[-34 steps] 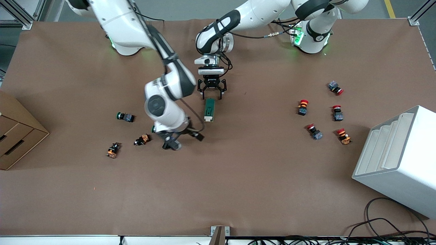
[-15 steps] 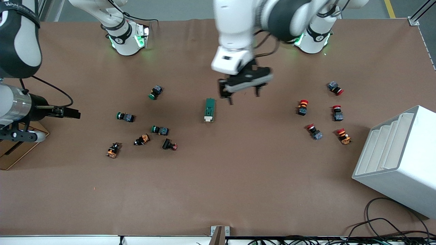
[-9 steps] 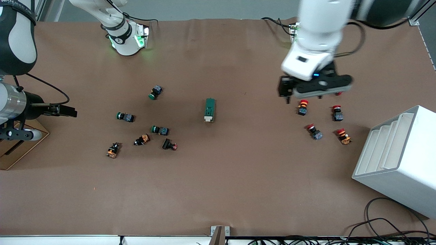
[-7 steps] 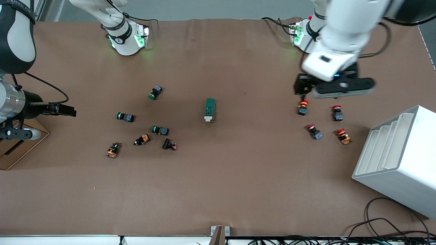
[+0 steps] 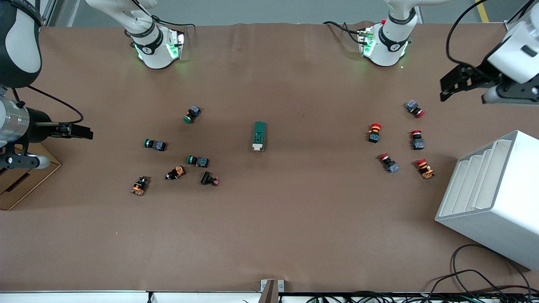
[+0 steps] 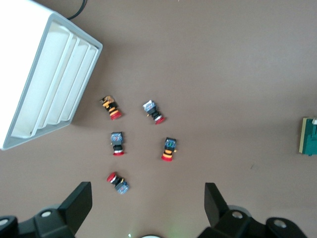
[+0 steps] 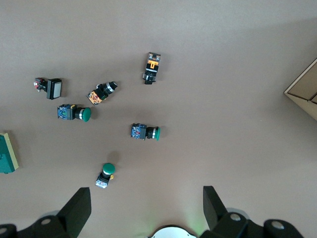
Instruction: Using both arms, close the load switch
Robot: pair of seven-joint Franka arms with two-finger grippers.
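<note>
Presently the load switch [image 5: 259, 136] is found lying flat at mid-table, well apart from both grippers and touched by neither. The left gripper [image 6: 148, 204] is held high over the table's edge at the left arm's end, above the red buttons [image 6: 167, 149] and near the white rack [image 5: 490, 198]; its fingers [image 6: 79, 198] are spread wide and nothing is held between them. The right gripper [image 7: 147, 204] is held over the right arm's end, above the green buttons [image 7: 144, 132], likewise wide apart and empty. The cream lever [image 5: 257, 147] appears seated at the switch's nearer end; closure is judged probably done, though this cannot be confirmed.
</note>
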